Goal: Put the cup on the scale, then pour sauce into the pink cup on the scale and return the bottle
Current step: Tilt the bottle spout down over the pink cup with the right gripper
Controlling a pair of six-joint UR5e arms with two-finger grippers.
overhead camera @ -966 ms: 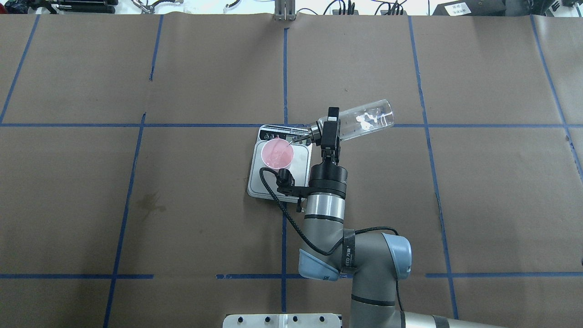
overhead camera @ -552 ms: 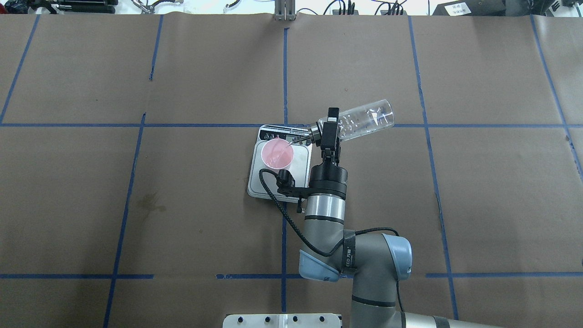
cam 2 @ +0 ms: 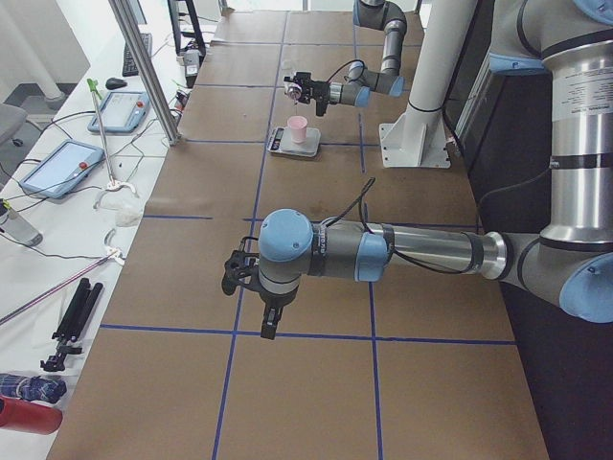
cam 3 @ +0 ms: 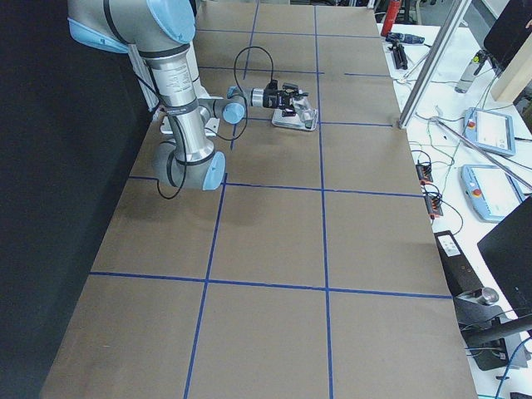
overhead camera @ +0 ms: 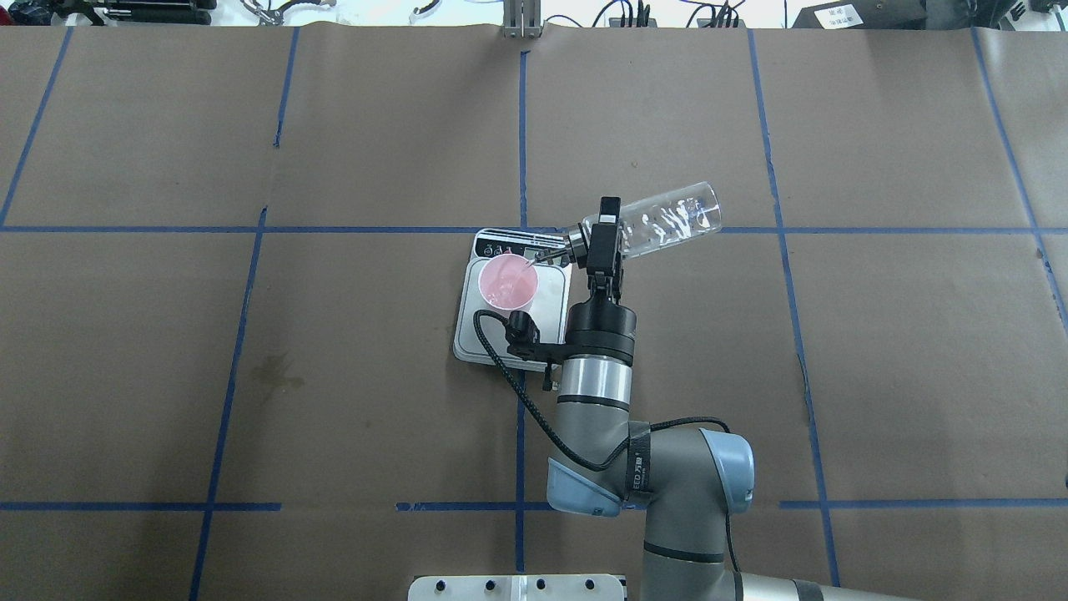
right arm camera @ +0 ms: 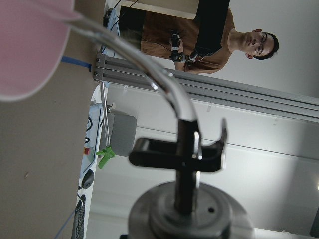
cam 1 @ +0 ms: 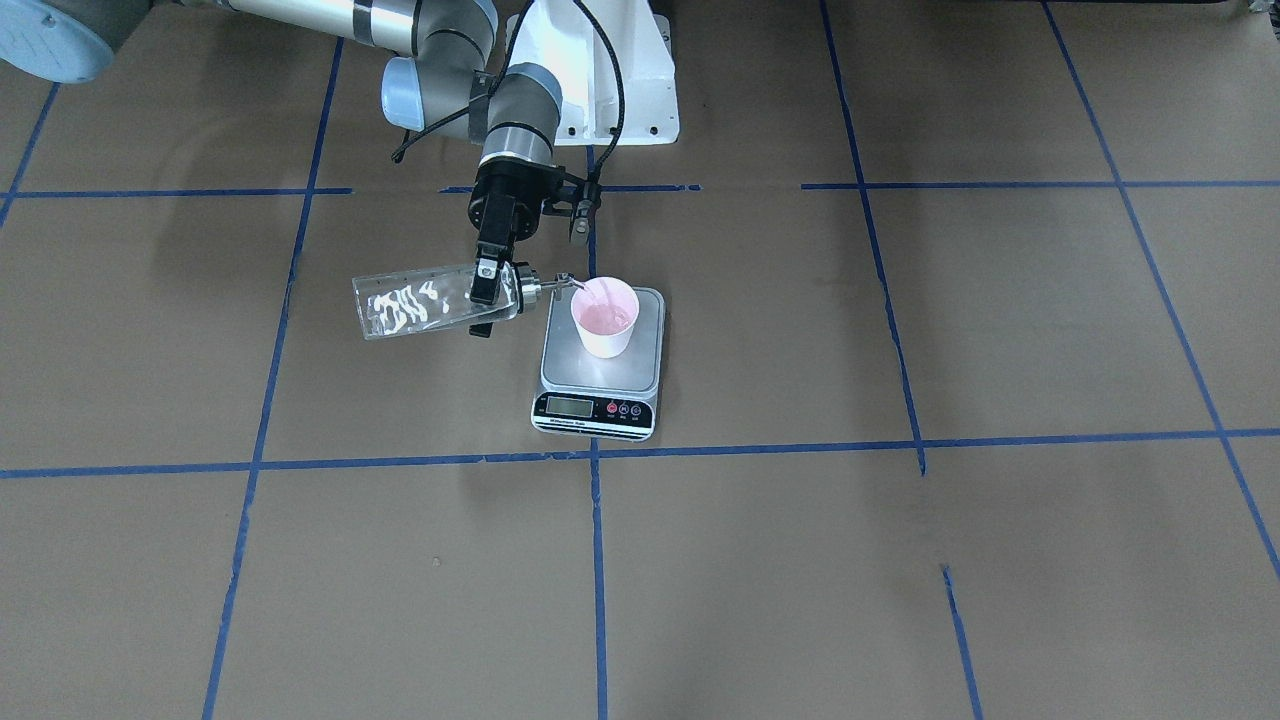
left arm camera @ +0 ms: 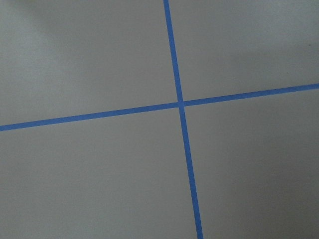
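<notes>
The cup (overhead camera: 507, 282) stands on the steel top of the scale (overhead camera: 476, 338). The bottle (overhead camera: 667, 221) is tipped over beside it. Its metal spout (overhead camera: 546, 254) pokes just over the cup's rim. The right tool (overhead camera: 602, 240) is closed tight on the bottle near its neck.

In the last second the bottle has not moved at all. Only the shiny bits of sauce (cam 1: 400, 308) inside it have changed shape. So I think the sauce is still running out, though the stream is too thin for me to see well. The pour is still going, and the bottle has not been put back yet.

The left tool (cam 2: 266, 321) hangs far away over the bench (overhead camera: 334, 376). I cannot tell if it is open or closed.
</notes>
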